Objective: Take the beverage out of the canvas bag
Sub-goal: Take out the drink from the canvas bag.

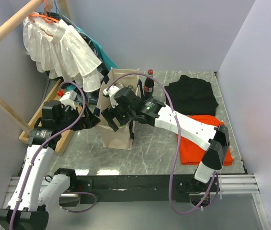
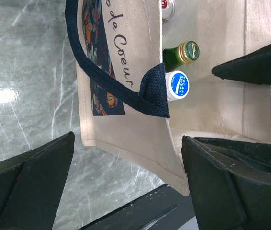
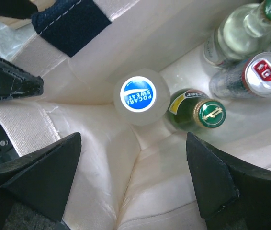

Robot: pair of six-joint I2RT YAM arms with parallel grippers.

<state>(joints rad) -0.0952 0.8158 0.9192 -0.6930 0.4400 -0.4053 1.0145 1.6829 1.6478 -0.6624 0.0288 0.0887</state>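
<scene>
The cream canvas bag (image 1: 118,134) with navy handles (image 2: 107,76) stands mid-table. Inside it stand a white bottle with a blue Pocari Sweat cap (image 3: 141,99), a green bottle with a gold-rimmed cap (image 3: 197,114), a silver can (image 3: 265,72) and a clear bottle (image 3: 241,28). My right gripper (image 3: 130,187) is open inside the bag's mouth, just above the bottles and near the blue cap, holding nothing. At the bag's left near corner my left gripper (image 2: 128,187) is open, its jaws wide apart either side of the bag's wall edge (image 2: 174,158).
A dark cola bottle with a red cap (image 1: 149,84) stands just to the right of the bag. A black garment (image 1: 193,93) and an orange cloth (image 1: 207,146) lie to the right. A white ruffled garment (image 1: 61,48) hangs from a wooden rack (image 1: 42,117) at the left.
</scene>
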